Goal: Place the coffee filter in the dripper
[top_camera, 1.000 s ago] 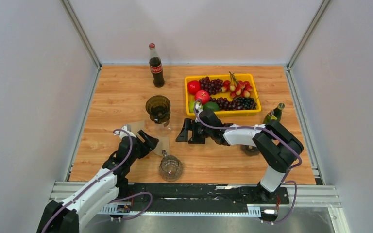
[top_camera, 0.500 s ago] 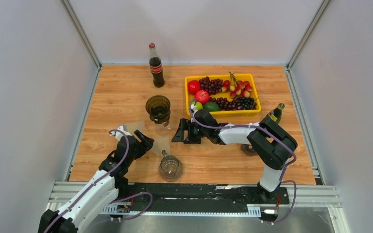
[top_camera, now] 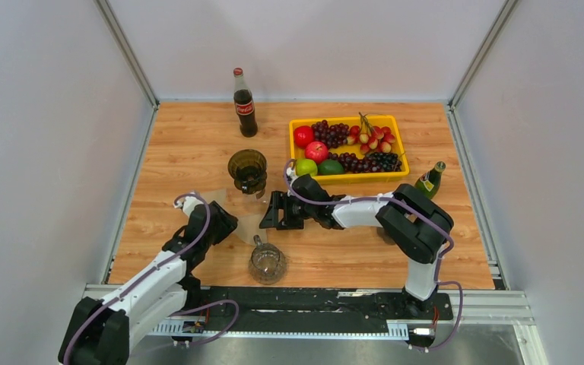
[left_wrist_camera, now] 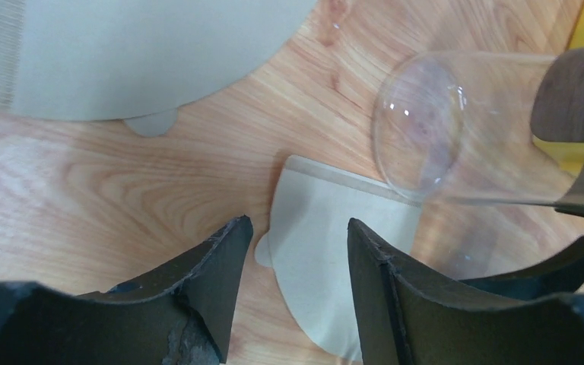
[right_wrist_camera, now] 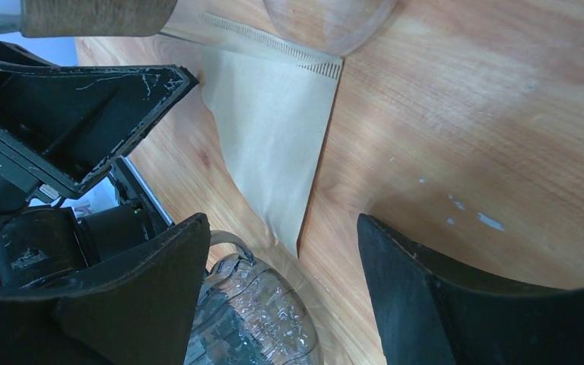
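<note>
Wood tabletop (top_camera: 190, 144) is carrying the coffee filter (left_wrist_camera: 327, 266) lying flat, its far edge blurring behind the dripper (top_camera: 248, 172) glass, while left gripper (left_wrist_camera: 298, 224) and right gripper (right_wrist_camera: 281, 220) are both gaping, gripping nothing.

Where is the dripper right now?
In the top view, the dripper stands left of centre, just left of the yellow tray, with the cola bottle behind it.

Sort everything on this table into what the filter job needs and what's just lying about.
For the job:
- coffee filter between the hands
- dripper
- left hand and right hand, both open at that filter

Lying about:
- second coffee filter
- glass jug
- cola bottle
- yellow tray of fruit
- green bottle
</note>
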